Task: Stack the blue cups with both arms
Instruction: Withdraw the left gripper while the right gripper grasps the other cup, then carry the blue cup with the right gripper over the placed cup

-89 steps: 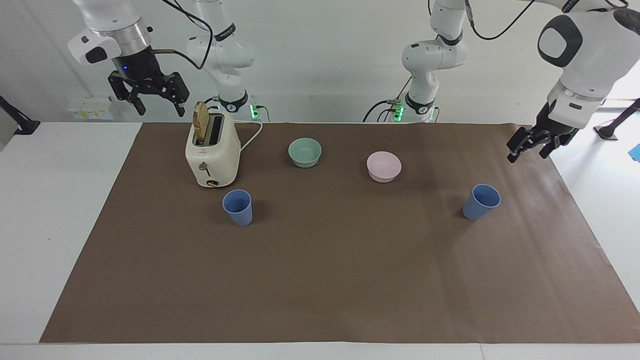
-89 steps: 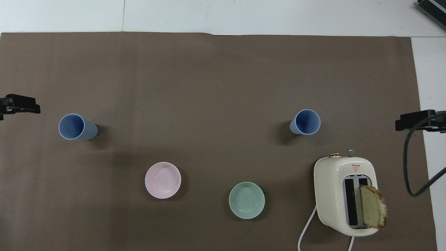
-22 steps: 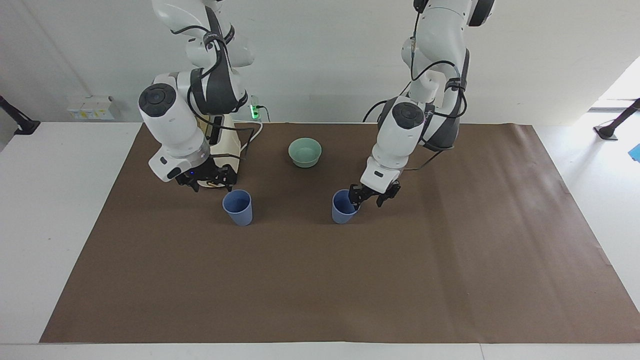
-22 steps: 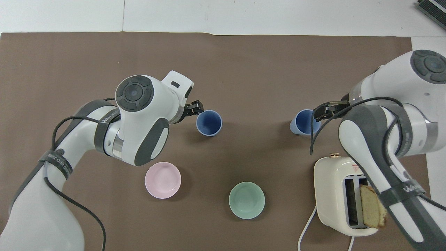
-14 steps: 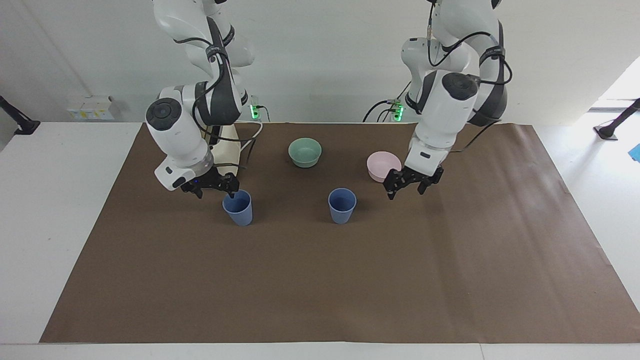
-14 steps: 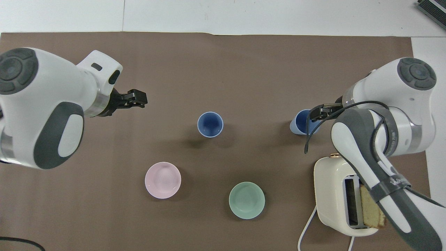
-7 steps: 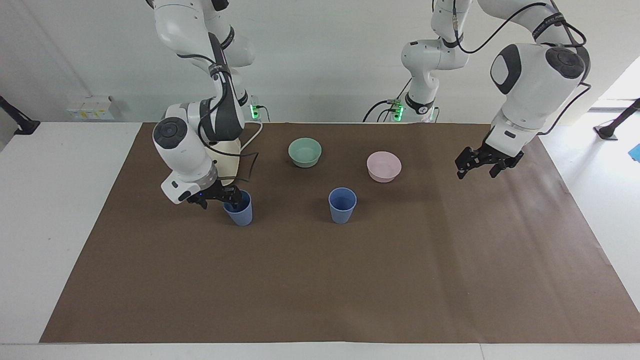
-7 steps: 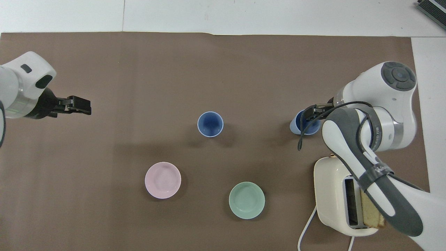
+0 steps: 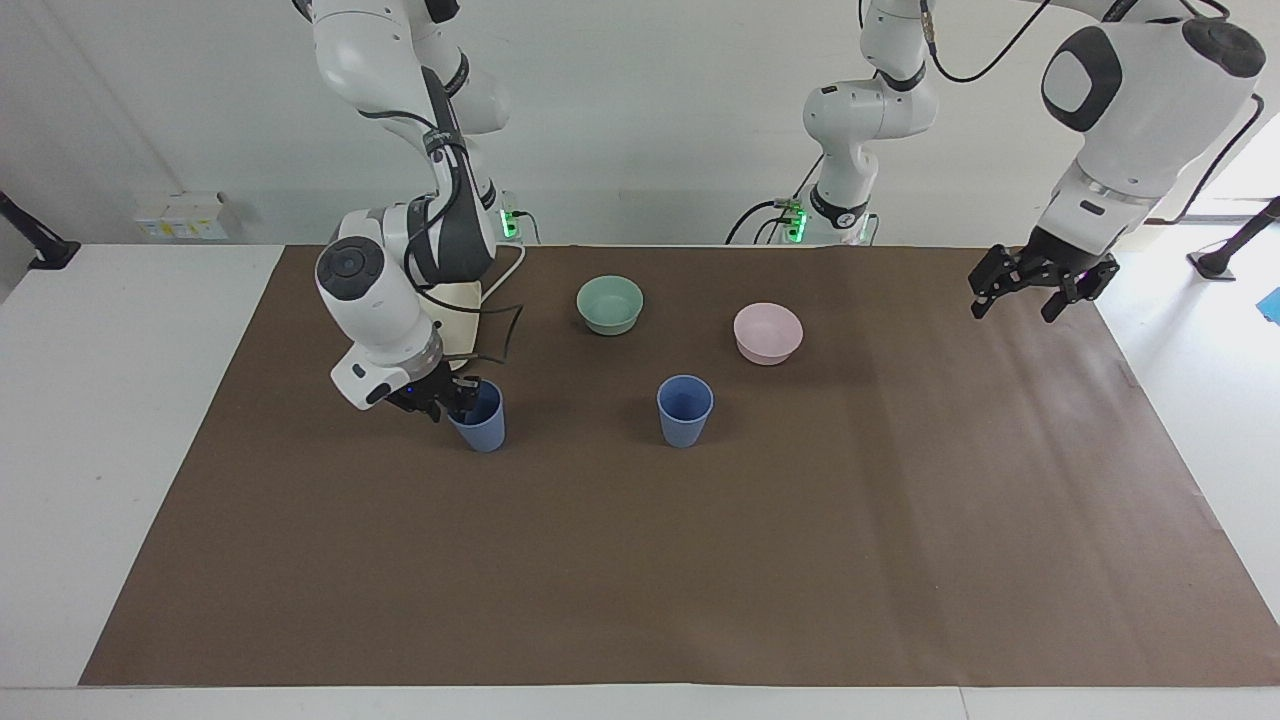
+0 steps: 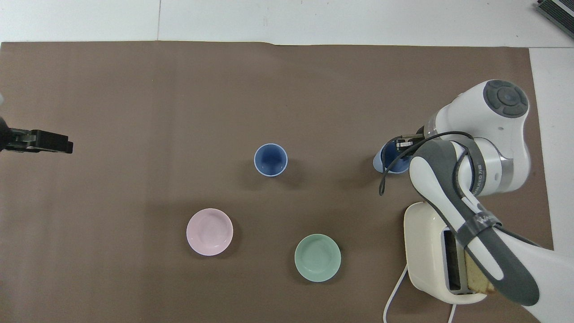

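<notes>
Brown mat [image 9: 640,560] — right pincer [image 9: 450,400] at blue cup [image 9: 485,432], grip unclear; left pincer [image 9: 1032,296] spread.

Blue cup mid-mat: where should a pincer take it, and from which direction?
Pinch the blue cup at its rim wall, coming straight down: it stands upright, mouth open, and its tapered sides would likely slip in a side grip. The pink bowl sits clear of it.

cups [image 9: 685,410] beside each other | bowls [image 9: 768,333] nearer robots
</notes>
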